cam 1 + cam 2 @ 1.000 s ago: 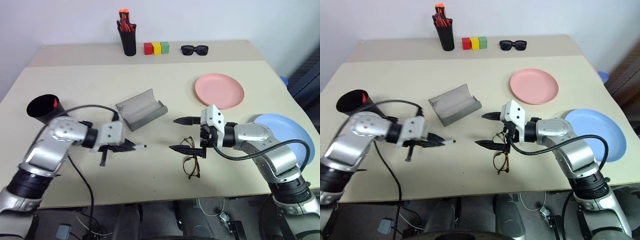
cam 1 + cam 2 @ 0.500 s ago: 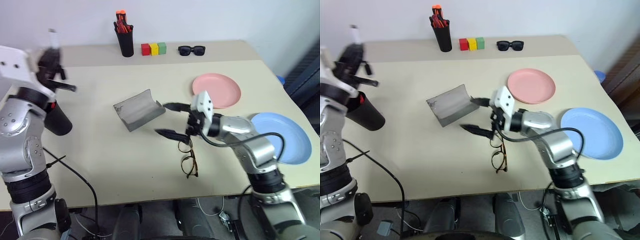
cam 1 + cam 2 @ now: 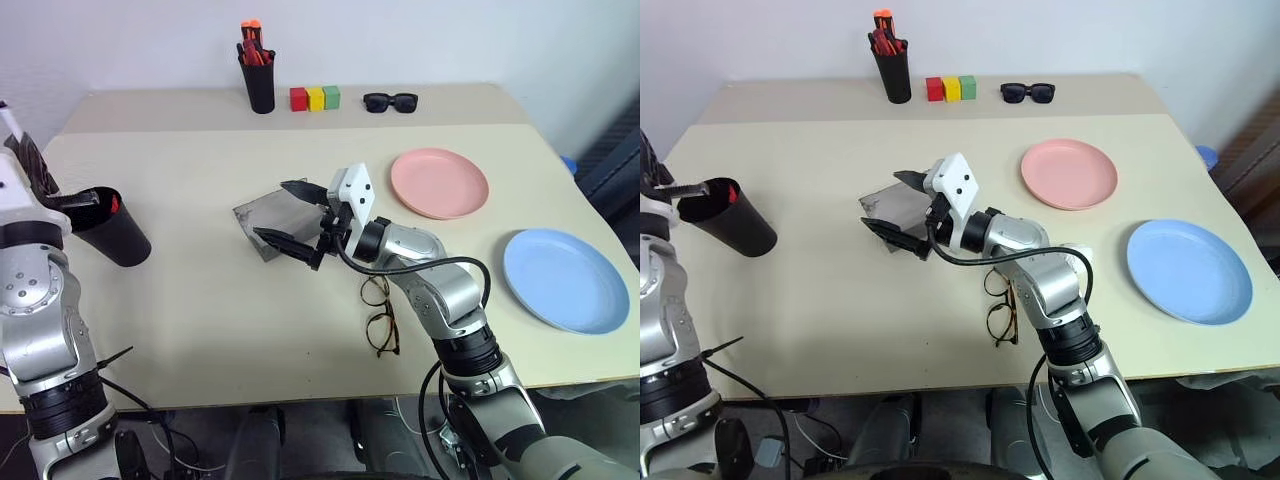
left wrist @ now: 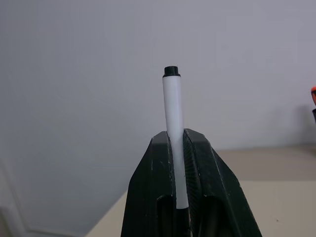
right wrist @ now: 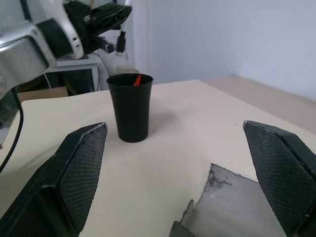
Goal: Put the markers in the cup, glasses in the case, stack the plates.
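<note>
Beige table: left end effector [image 4: 178, 163] pinches white marker [image 4: 173, 123]; right end effector [image 3: 290, 215] gapes empty.

2 head views, overlapping tabletop [image 3: 200, 300]

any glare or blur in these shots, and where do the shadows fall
Left eye view: even, soft light, no glare; the cup and right gripper look crisp, with only faint shadows on the table. Right wrist view: the near fingers are sharp, showing their texture, and the cup throws a weak shadow. Left wrist view: the white marker is sharp against a plain blank wall.
</note>
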`<state>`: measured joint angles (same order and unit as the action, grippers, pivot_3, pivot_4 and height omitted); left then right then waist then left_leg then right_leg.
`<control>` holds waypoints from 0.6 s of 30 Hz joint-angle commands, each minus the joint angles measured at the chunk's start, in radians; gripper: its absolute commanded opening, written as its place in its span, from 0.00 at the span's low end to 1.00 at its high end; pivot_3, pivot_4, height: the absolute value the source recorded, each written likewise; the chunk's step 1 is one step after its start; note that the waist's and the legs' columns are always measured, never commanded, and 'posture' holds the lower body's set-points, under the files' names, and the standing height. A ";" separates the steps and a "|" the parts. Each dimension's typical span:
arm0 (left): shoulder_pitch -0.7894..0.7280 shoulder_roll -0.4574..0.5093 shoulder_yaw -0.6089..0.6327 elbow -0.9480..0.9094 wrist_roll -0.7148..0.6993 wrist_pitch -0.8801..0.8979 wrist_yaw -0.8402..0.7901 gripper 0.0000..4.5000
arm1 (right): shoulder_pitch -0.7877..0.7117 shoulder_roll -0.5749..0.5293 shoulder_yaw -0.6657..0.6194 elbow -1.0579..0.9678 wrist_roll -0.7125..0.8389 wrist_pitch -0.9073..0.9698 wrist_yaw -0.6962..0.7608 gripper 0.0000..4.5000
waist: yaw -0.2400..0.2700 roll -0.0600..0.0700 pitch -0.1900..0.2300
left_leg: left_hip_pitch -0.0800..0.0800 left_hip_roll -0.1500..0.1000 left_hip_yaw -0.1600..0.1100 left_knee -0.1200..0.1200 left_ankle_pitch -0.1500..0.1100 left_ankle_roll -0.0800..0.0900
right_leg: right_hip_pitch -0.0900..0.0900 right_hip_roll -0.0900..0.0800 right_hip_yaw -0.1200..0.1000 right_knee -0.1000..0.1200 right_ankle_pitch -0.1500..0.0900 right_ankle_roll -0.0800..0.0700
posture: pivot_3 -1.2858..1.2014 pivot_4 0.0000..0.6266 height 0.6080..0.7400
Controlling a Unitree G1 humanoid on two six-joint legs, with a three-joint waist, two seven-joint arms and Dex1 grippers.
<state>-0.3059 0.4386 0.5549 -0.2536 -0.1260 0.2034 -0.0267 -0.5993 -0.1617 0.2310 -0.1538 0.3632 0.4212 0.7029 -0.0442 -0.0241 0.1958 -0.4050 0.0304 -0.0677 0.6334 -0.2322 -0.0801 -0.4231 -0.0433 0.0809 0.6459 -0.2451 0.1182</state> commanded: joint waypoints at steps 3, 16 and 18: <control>0.000 -0.006 0.007 0.051 -0.022 -0.072 0.001 0.01 | 0.012 -0.001 -0.012 -0.056 0.044 -0.001 0.030 1.00 | -0.001 0.000 0.000 | 0.000 0.000 0.000 0.000 0.000 0.000 | 0.000 0.000 0.000 0.000 0.000 0.000 | 0.52 0.24 1.00; 0.006 -0.047 -0.022 0.108 -0.029 -0.127 0.027 0.79 | 0.031 -0.014 -0.010 -0.083 0.052 0.016 0.035 1.00 | 0.000 0.000 0.000 | 0.000 0.000 0.000 0.000 0.000 0.000 | 0.000 0.000 0.000 0.000 0.000 0.000 | 0.52 0.24 1.00; 0.005 -0.048 -0.026 0.109 -0.028 -0.124 0.030 0.79 | 0.032 -0.018 -0.009 -0.081 0.050 0.015 0.040 1.00 | 0.000 0.000 0.000 | 0.000 0.000 0.000 0.000 0.000 0.000 | 0.000 0.000 0.000 0.000 0.000 0.000 | 0.52 0.24 1.00</control>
<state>-0.2973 0.3861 0.5254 -0.1202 -0.1480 0.0967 -0.0069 -0.5621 -0.1770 0.2305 -0.1958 0.3983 0.4435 0.7352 -0.0445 -0.0241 0.1958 -0.4050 0.0304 -0.0678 0.6334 -0.2322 -0.0801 -0.4231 -0.0433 0.0810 0.6458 -0.2451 0.1182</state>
